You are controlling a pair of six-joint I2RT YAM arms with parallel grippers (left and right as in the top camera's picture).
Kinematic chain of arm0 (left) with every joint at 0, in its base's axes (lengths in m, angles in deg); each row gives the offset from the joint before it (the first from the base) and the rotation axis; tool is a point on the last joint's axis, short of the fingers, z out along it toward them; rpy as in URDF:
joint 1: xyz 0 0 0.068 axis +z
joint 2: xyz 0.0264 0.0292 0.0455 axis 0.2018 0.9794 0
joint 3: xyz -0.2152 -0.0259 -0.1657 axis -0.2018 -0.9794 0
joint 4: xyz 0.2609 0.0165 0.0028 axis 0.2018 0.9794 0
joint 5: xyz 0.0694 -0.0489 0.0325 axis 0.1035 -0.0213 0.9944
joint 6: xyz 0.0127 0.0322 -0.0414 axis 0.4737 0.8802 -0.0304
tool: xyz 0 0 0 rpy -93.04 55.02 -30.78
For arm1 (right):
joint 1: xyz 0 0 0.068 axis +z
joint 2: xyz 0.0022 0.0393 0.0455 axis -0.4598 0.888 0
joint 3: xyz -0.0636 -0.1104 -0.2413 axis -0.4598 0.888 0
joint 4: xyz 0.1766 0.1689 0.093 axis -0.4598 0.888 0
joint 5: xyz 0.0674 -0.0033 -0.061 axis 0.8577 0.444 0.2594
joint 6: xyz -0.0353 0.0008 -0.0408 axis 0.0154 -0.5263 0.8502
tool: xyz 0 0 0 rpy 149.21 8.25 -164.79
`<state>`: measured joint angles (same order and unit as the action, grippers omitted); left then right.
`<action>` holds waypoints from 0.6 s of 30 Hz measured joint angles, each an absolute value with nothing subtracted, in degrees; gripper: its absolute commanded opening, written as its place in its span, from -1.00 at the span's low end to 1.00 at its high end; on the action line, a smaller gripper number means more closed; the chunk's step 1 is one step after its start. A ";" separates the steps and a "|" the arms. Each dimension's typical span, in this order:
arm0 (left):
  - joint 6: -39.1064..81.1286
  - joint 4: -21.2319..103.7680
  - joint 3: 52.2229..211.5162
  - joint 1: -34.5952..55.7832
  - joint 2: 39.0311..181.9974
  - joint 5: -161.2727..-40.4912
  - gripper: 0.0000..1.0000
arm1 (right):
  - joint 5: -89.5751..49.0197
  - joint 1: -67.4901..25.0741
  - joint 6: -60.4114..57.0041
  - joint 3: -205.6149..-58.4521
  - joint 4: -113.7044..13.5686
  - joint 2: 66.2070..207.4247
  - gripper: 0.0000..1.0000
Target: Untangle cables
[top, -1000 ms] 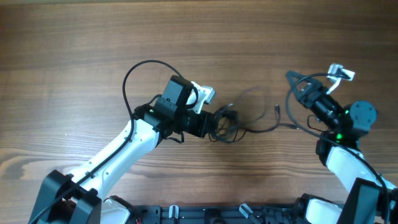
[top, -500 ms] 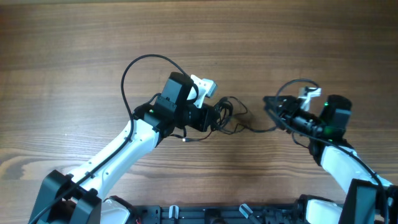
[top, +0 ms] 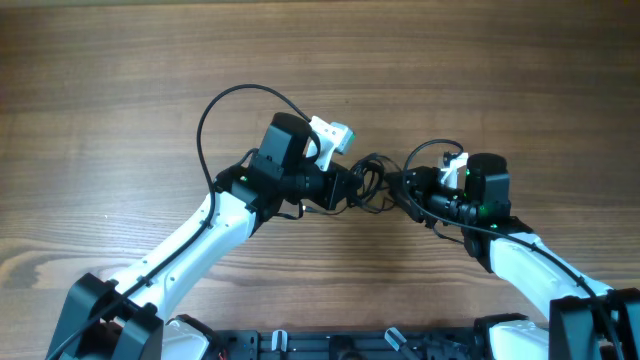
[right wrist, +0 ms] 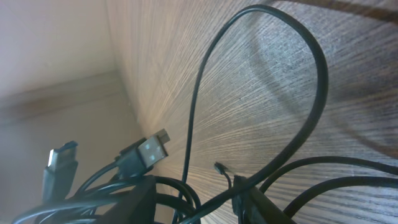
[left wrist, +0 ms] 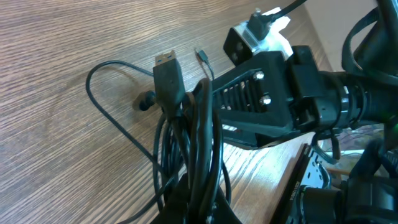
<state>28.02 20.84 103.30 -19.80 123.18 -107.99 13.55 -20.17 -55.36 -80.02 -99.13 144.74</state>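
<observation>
Left claw: the left claw (top: 355, 188) is clamping on the cables (left wrist: 189, 143), gripping the bundle at its lower end with several strands bunched together.
Right claw: the right claw (top: 403, 187) is sitting at the other side of the same bundle. Its jaws are standing apart with strands lying between them, and nothing is showing as gripped.
Cables, position: the knot is hanging between the two claws near the middle of the worktop (top: 150, 70). One loose loop is hanging above the wood.
Plugs: a flat USB plug (left wrist: 168, 74) is sticking up at the top of the bundle, and a much smaller plug (left wrist: 200, 55) is lying just beyond it.
Risk, tightening: if the right claw is closing on several strands at once, pulling apart is likely to be cinching the knot rather than freeing it.
Risk, snagging: the square USB head is likely to be catching in a loop when drawn through.
Risk, slipping: a single thin strand may be sliding out of the jaws.
Materials: the cords are thin, round, smooth and black, and they are bending freely. The plug shells are rigid with metal tips. The worktop is matt wood with a fine grain.
</observation>
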 measured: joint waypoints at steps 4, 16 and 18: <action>27.36 19.97 103.30 -19.80 123.18 -109.01 -0.92 | 12.54 -19.60 -57.74 -80.02 -99.13 144.74 -0.92; 9.39 33.19 103.30 -19.80 123.16 -75.83 -0.92 | 27.45 -36.91 -46.38 -79.96 -112.37 144.67 -0.91; 7.23 32.97 103.30 -19.80 123.16 -72.66 -0.92 | 29.74 -41.00 -44.54 -79.96 -112.55 144.67 -0.79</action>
<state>7.23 32.97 103.30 -19.80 123.16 -72.66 29.74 -41.00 -44.54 -79.96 -112.55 144.67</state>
